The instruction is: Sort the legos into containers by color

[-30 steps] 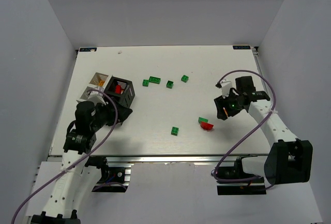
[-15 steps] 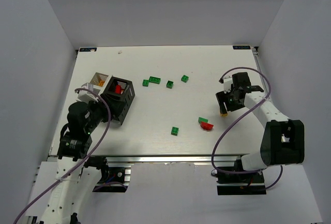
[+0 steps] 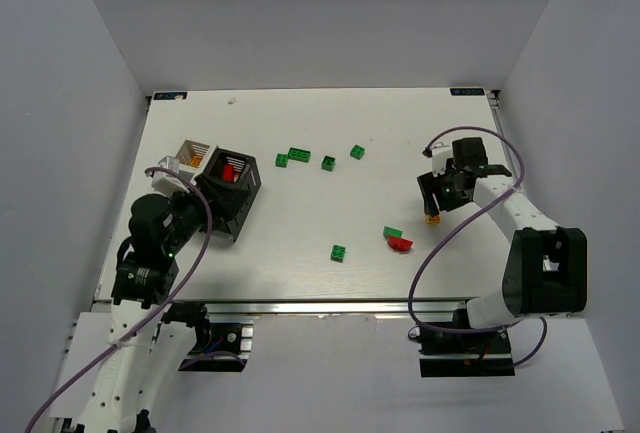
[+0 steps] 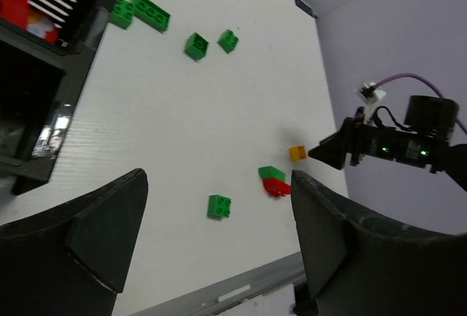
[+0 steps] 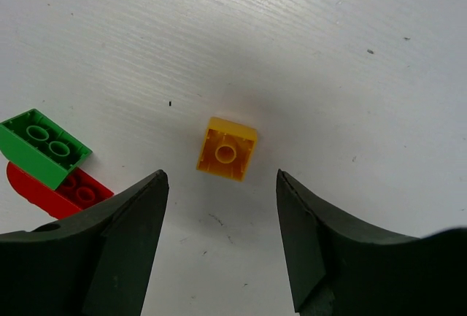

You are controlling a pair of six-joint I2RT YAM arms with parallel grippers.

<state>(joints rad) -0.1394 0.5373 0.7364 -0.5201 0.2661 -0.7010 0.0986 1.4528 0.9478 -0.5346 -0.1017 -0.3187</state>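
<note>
Right pincer [image 5: 219,185] swung over yellow lego [image 5: 227,149], spread; stud shows only in wrist view. Left pincer [image 4: 217,181] spread, empty.

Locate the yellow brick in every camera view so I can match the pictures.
Top external: yellow brick right of centre, slightly below mid-height.
Left wrist: yellow brick right of centre, about mid-height.
Right wrist: yellow brick at frame centre.
Shared landmark: the green-and-red pair, to its lower left in all three views.
</note>
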